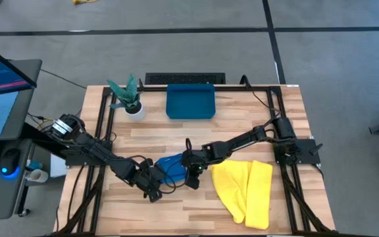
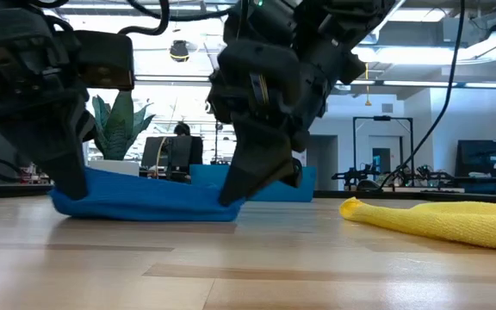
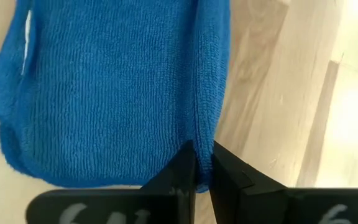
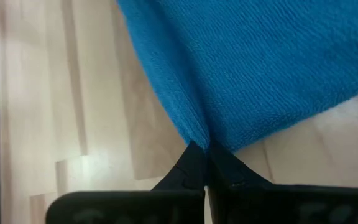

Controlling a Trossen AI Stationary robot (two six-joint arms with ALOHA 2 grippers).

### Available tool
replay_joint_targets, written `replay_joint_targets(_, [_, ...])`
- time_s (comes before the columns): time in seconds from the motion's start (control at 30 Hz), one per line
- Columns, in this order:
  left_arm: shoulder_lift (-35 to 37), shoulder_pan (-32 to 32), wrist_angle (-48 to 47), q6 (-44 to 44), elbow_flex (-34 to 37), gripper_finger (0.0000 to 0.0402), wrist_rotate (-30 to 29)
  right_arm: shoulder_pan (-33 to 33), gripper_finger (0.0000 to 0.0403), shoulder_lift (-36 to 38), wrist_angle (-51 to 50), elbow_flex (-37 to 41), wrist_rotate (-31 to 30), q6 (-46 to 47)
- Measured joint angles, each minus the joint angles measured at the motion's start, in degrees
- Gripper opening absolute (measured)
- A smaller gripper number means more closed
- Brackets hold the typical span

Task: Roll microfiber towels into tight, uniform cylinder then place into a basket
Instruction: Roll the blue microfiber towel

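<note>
Blue towel [image 1: 170, 164] sits low on the table [image 1: 255, 131] near its front middle, bunched between both arms. Left gripper [image 1: 152, 191] has its fingers pinched on the towel's left edge; right gripper [image 1: 191, 182] is clamped tight on the opposite corner. Further right, the yellow towel [image 1: 245, 189] lies loosely folded. Basket [image 1: 190, 101] waits at the back edge beside a plant [image 1: 127, 97].

Bright even light, soft shadows
</note>
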State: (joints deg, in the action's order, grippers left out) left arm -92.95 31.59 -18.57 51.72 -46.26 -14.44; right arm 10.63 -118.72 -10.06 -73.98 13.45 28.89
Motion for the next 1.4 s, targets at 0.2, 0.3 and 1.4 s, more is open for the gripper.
replay_joint_targets(0.2, [0.00,0.04,-0.37,0.04,0.02,0.0043,-1.29,-0.86,0.0017,-0.66,0.59,0.00,0.23,0.21])
replay_joint_targets(0.3, [0.00,0.07,-0.36,-0.02,0.02,0.0061,-1.26,-1.05,0.0013,-0.67,0.59,0.00,0.09,0.21])
replay_joint_targets(1.4, [-1.61,3.13,1.21,-16.86,-3.02,0.0091,-9.47,-2.16,0.0013,-0.65,1.68,0.00,-0.02,0.63])
